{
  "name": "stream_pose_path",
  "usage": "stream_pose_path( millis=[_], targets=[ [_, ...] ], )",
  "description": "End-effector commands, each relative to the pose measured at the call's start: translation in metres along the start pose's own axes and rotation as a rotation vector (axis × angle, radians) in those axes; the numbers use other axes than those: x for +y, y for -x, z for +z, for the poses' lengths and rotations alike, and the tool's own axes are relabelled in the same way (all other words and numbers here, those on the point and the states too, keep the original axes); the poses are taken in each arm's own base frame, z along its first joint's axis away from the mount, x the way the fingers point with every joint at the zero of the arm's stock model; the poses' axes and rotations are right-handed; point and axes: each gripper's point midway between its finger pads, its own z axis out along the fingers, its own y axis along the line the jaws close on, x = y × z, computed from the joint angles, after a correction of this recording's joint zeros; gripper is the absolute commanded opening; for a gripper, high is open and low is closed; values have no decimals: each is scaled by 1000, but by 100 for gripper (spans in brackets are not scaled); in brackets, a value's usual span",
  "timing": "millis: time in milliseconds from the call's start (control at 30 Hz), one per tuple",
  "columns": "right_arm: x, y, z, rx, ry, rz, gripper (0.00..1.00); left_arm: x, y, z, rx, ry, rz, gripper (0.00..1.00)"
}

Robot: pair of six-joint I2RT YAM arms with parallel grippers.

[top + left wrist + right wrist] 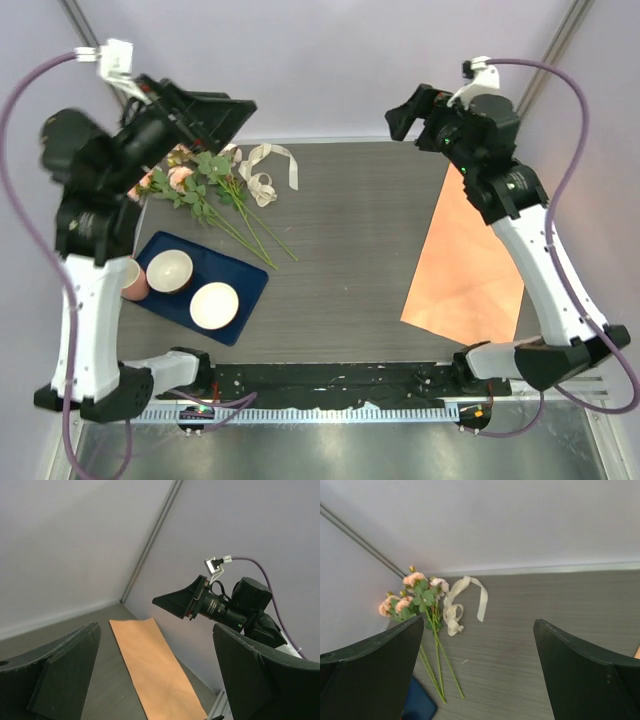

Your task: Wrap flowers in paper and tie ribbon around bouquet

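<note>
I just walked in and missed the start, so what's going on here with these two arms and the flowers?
Nothing is being handled yet. Both arms are raised above the table, with the left gripper and the right gripper open and empty. The flowers lie loose at the far left corner with the ribbon curled beside them, and the paper lies flat on the right side. Wrapping has not begun.

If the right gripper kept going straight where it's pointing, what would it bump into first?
Probably the bare grey table. The open right gripper aims down at it. The ribbon and the flowers lie a little left of that line, though depth is hard to judge.
</note>
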Motion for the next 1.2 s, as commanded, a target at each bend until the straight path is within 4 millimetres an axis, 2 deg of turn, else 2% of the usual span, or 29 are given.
stream_pose_path(
  millis=[0, 33, 67, 100, 133, 167, 200, 233, 267, 300, 333, 367, 400, 433, 467, 500, 533, 567, 633, 667, 733, 767, 800, 833, 867, 900, 1000, 1033, 1167],
  targets=[
    [-36, -63, 35, 160, -139, -58, 99, 40, -65, 41, 177, -28, -192, 99],
    [-44, -77, 38, 200, -166, -56, 99, 49, -81, 49, 210, -19, -198, 99],
    [-55, -86, 41, 221, -201, -58, 99, 49, -109, 60, 279, -21, -229, 99],
    [-68, -107, 44, 270, -227, -56, 99, 56, -134, 68, 332, -3, -239, 99],
    [-90, -119, 50, 303, -268, -40, 99, 75, -171, 85, 407, 42, -262, 99],
    [-105, -131, 52, 335, -296, -7, 99, 67, -206, 91, 497, 23, -254, 99],
    [-127, -152, 50, 385, -339, 21, 99, 68, -227, 97, 543, 23, -261, 98],
    [-162, -156, 47, 395, -408, 64, 99, 84, -269, 109, 622, 62, -284, 99],
    [-181, -168, 44, 420, -449, 104, 99, 70, -297, 114, 672, 35, -283, 99],
    [-206, -189, 34, 460, -516, 127, 99, 72, -324, 118, 716, 42, -288, 99],
    [-229, -192, 26, 449, -577, 145, 99, 78, -360, 126, 762, 60, -283, 99],
    [-264, -189, 10, 421, -674, 174, 99, 59, -386, 130, 804, 31, -266, 98],
    [-292, -207, -12, 437, -774, 204, 99, 55, -405, 133, 830, 27, -256, 99],
    [-310, -209, -24, 414, -830, 220, 99, 46, -422, 138, 848, 12, -249, 98],
    [-342, -206, -47, 376, -922, 260, 99, 35, -472, 136, 930, -3, -256, 94],
    [-359, -223, -71, 390, -985, 297, 99, 18, -480, 145, 935, -42, -277, 90],
    [-372, -226, -83, 364, -1016, 325, 99, -5, -504, 143, 988, -102, -310, 84],
    [-396, -236, -118, 345, -1095, 383, 99, -22, -531, 146, 1047, -179, -373, 74],
    [-411, -238, -137, 287, -1121, 427, 99, -43, -565, 142, 1120, -194, -451, 72],
    [-415, -248, -149, 290, -1138, 452, 99, -45, -586, 147, 1137, -193, -455, 70],
    [-426, -237, -163, 224, -1185, 433, 99, -57, -605, 144, 1164, -190, -418, 70],
    [-429, -238, -168, 219, -1205, 428, 99, -58, -610, 149, 1152, -181, -405, 73],
    [-438, -237, -174, 204, -1222, 448, 99, -51, -630, 146, 1171, -150, -408, 76],
    [-439, -240, -172, 206, -1196, 485, 99, -48, -641, 145, 1187, -115, -434, 77],
    [-444, -241, -175, 207, -1205, 498, 99, -46, -641, 150, 1181, -103, -444, 78],
    [-446, -242, -176, 209, -1206, 503, 99, -35, -662, 143, 1217, -62, -453, 78],
    [-449, -254, -166, 237, -1153, 524, 99, -23, -674, 135, 1257, -5, -458, 79],
    [-449, -266, -161, 277, -1124, 552, 99, -18, -680, 128, 1274, 12, -451, 80],
    [-440, -286, -145, 327, -1012, 609, 95, 4, -684, 120, 1295, 79, -455, 82]
  ],
)
